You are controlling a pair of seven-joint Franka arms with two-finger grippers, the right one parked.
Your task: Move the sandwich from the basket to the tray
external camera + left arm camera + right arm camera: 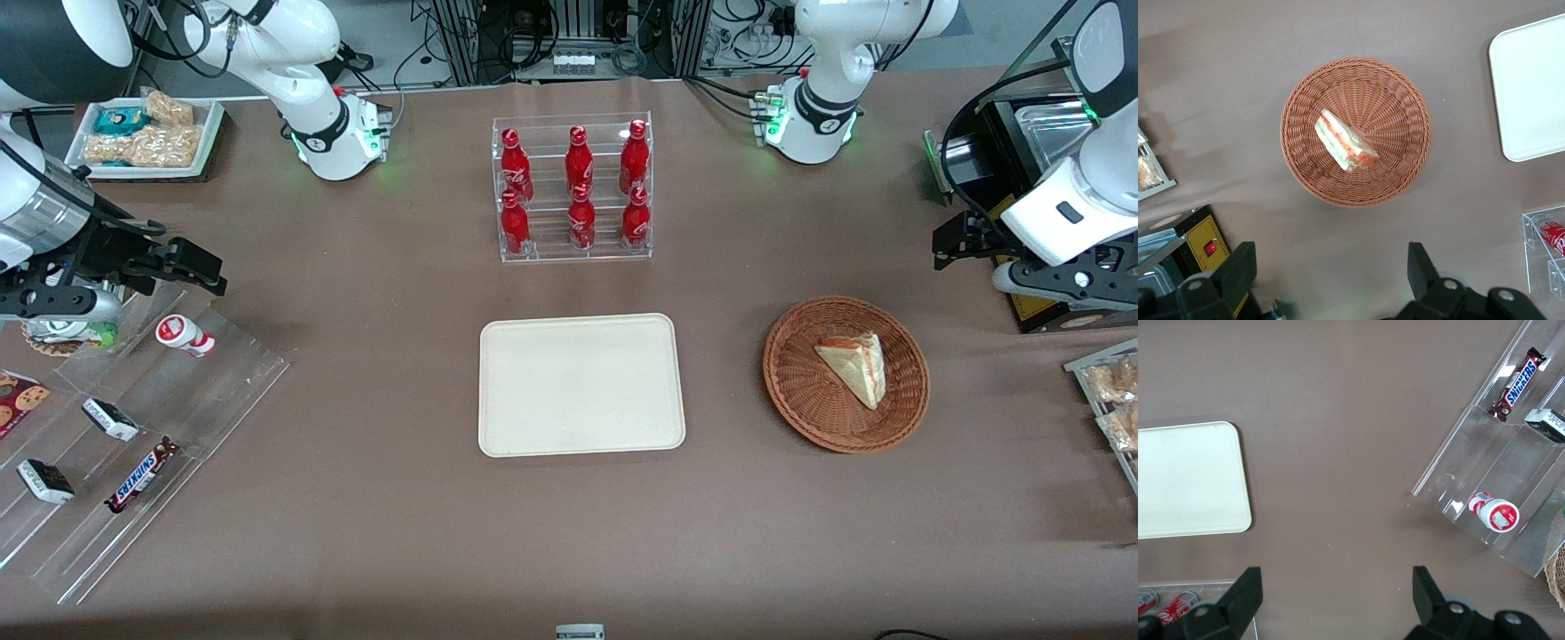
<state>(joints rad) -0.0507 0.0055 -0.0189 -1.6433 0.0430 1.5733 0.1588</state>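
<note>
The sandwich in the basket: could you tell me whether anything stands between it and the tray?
Nothing visible does. The sandwich lies in the basket, with bare tabletop between it and the tray. The claw hangs open above, nothing between it and the sandwich.

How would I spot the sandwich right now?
Find the round reddish-brown wicker basket beside the cream rectangular tray, toward the working arm's end. The pale triangular bread wedge with red-green filling lies inside. The open gripper hovers above the table beside the basket.

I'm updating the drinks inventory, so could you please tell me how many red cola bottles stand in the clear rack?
6. Upper row. Lower row, nearer the front camera. None seem hidden. The gripper hangs open, high beside the basket.
</note>
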